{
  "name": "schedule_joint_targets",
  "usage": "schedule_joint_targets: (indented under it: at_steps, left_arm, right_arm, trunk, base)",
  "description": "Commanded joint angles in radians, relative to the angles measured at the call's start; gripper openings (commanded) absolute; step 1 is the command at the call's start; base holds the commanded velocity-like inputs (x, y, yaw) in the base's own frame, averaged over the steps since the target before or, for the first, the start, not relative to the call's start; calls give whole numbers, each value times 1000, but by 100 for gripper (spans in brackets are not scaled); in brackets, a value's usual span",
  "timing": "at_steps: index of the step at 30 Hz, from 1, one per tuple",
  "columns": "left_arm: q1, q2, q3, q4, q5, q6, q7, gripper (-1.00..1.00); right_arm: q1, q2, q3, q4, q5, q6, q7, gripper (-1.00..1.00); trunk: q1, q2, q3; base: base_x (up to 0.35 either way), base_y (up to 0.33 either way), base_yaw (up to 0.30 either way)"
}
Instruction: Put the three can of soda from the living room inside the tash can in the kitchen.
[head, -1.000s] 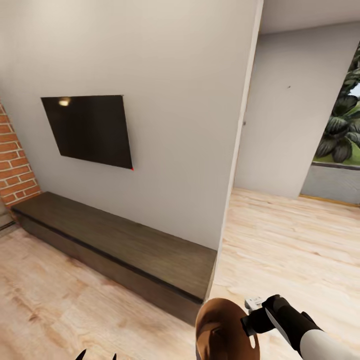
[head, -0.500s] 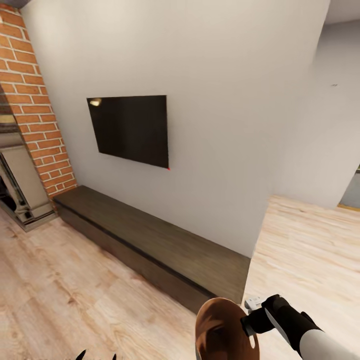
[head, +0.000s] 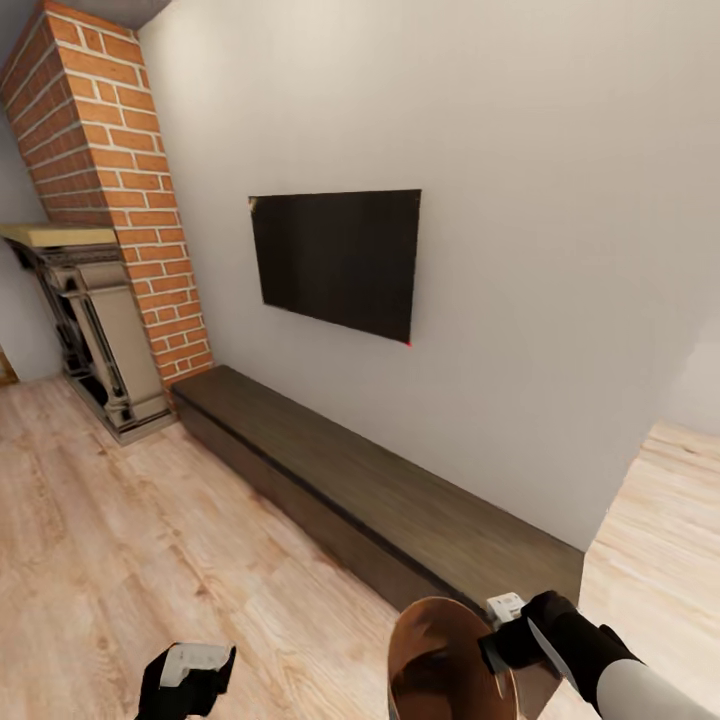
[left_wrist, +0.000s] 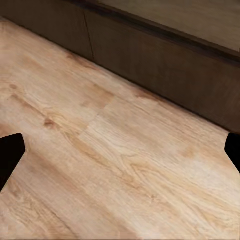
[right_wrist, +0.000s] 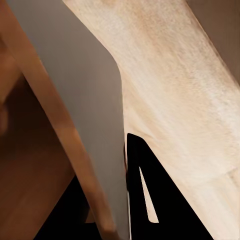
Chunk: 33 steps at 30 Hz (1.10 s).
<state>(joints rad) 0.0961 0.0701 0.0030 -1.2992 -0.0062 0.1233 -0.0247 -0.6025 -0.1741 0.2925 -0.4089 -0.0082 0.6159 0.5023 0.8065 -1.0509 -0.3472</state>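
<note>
The tash can (head: 450, 665) is held at its rim by the right gripper (head: 505, 640) at the lower edge of the head view, its coppery brown inside turned toward the camera. In the right wrist view, the can's wall (right_wrist: 75, 100) is seen clamped between the 2 black fingers (right_wrist: 150, 195), above the pale wood floor (right_wrist: 190, 85). The left gripper (head: 185, 680) is seen low in the head view; in the left wrist view its 2 dark fingertips (left_wrist: 10, 157) are spread wide apart, with nothing between them. A long dark low cabinet (head: 370, 500) is set against the white wall (head: 550, 250) under a black screen (head: 335, 260). A brick column (head: 120, 180) and a stone fireplace (head: 95, 330) are seen beside the cabinet's far end.
</note>
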Motion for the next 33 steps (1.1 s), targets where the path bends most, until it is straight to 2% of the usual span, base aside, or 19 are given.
schedule_joint_targets:
  at_steps: [1,3,6,8,10,12,22,33]
  left_arm:
    - [-26,0,0,-62,0,88,0,100]
    - [-49,1,-2,-101,-4,146,-4,100]
    - [-62,8,-2,-88,-4,160,-29,100]
    - [-64,14,-1,-33,-1,137,-73,100]
    - [-65,17,1,11,2,70,-116,100]
    - [-63,17,-1,26,2,40,-129,100]
    - [-60,17,-3,40,-1,-32,-146,100]
    - [-59,19,-2,50,-3,-72,-147,100]
  right_arm:
    - [0,1,-2,0,-15,4,7,-100]
    - [0,2,-3,1,-15,2,7,-100]
    - [0,2,-3,4,-15,-1,7,-100]
    - [0,2,-3,6,-15,-1,7,-100]
    - [0,2,-3,6,-14,-3,7,-100]
    - [0,2,-3,7,-14,-3,7,-100]
    - [0,2,-4,7,-13,-4,7,-100]
    - [0,2,-5,7,-13,-5,7,-100]
  trunk:
    - [0,0,0]
    - [0,0,0]
    - [0,0,0]
    - [0,0,0]
    - [0,0,0]
    - [0,0,0]
    - [0,0,0]
    - [0,0,0]
  base:
    - [119,281,253]
    - [121,281,253]
    - [89,280,253]
    - [40,274,253]
    - [18,254,253]
    - [9,214,253]
    - [10,153,253]
    - [74,123,251]
